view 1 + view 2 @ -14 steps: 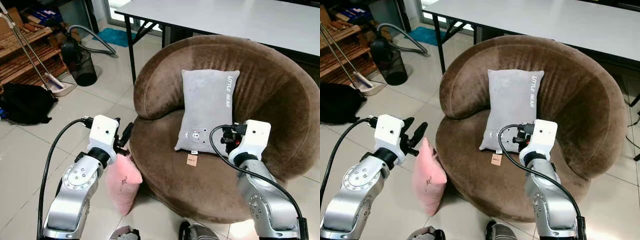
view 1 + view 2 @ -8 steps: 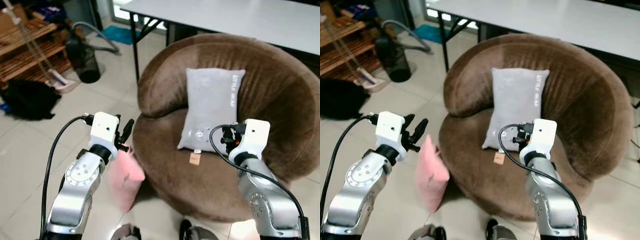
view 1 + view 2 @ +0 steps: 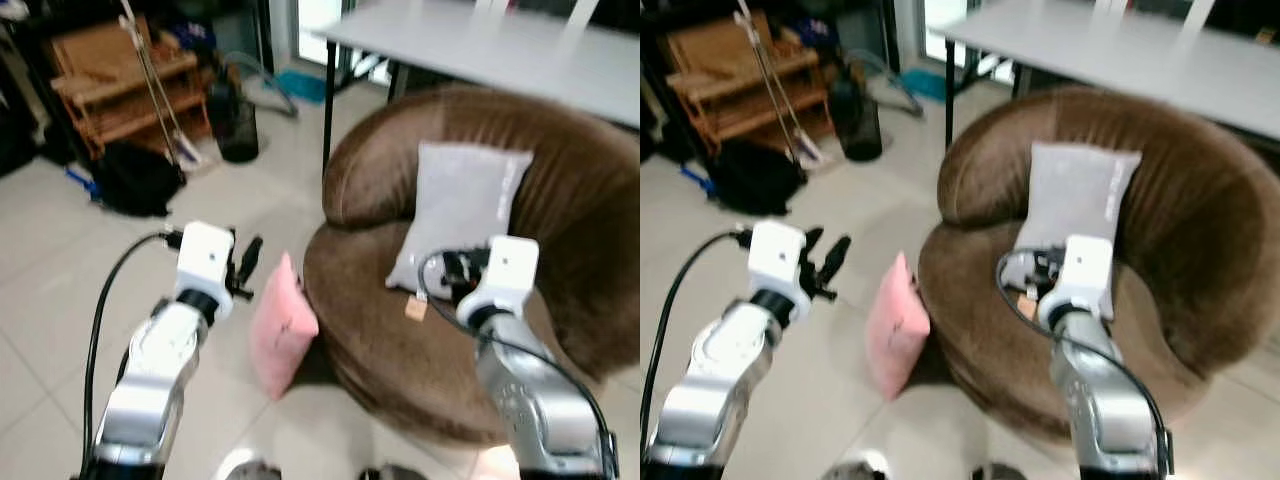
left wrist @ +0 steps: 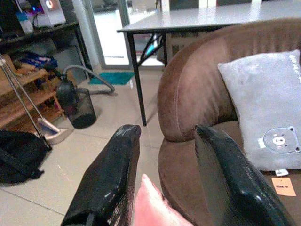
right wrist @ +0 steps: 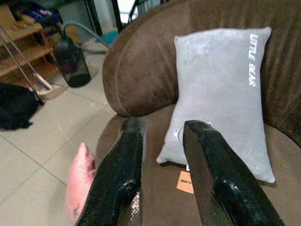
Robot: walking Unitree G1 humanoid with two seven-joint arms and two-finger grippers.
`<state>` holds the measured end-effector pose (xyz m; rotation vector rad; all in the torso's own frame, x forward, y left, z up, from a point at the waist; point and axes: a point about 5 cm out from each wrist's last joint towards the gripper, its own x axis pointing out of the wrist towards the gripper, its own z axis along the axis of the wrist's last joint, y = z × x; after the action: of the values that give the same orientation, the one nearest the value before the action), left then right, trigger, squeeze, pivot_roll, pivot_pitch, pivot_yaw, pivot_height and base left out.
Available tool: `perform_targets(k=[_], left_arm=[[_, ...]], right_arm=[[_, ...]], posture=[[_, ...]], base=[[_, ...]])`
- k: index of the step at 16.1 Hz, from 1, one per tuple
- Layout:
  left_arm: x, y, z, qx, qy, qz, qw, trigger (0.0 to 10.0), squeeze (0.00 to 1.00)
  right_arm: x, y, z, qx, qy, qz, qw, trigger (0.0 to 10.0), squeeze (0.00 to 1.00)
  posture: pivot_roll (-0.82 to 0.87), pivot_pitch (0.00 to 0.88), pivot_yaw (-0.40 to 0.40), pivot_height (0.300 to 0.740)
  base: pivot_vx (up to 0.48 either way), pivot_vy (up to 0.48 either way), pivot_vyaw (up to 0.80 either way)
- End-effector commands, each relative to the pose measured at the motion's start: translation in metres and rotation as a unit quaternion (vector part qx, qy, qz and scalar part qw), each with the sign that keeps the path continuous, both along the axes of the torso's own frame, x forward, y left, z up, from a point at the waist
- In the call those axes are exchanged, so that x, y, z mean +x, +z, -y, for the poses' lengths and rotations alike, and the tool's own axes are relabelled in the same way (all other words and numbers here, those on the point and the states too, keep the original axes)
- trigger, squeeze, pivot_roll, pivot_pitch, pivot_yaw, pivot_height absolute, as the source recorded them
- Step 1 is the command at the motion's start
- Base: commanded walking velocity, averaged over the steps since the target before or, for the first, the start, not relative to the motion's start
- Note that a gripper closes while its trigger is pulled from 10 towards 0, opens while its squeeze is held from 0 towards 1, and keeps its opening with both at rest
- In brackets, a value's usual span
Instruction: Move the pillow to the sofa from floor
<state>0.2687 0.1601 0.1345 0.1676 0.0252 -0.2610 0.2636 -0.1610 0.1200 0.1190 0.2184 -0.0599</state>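
Observation:
A pink pillow stands on edge on the tiled floor, leaning against the front left of the round brown sofa. A grey pillow with a bear print rests upright against the sofa's back. My left gripper hovers open just above and left of the pink pillow, whose top corner shows between its fingers. My right gripper is open over the sofa seat, in front of the grey pillow, holding nothing. The head views are blurred.
A grey table stands behind the sofa. At the back left are a wooden shelf, a broom, a black bin with a hose, and a black bag. Open tile floor lies to the left.
The whole picture has swung, so the sofa and both pillows sit further right and more floor shows at left. Both arms hold the same pose, and the pink pillow stays on the floor.

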Motion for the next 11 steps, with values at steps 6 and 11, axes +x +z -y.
perform_targets(k=[6,11], left_arm=[[0.0044,0.0011,-0.0053,0.011,0.008,0.008,1.0,10.0,0.0],[0.0074,0.0017,-0.0059,0.014,0.008,0.011,1.0,10.0,0.0]], right_arm=[[0.0001,-0.0011,0.0039,-0.002,-0.008,-0.007,1.0,10.0,0.0],[-0.0006,-0.0023,0.0047,0.001,-0.012,-0.011,1.0,10.0,0.0]], posture=[[-0.02,0.063,0.005,0.74],[-0.02,0.062,0.007,0.74]], base=[[0.0,0.356,-0.71],[0.0,0.365,-0.8]])
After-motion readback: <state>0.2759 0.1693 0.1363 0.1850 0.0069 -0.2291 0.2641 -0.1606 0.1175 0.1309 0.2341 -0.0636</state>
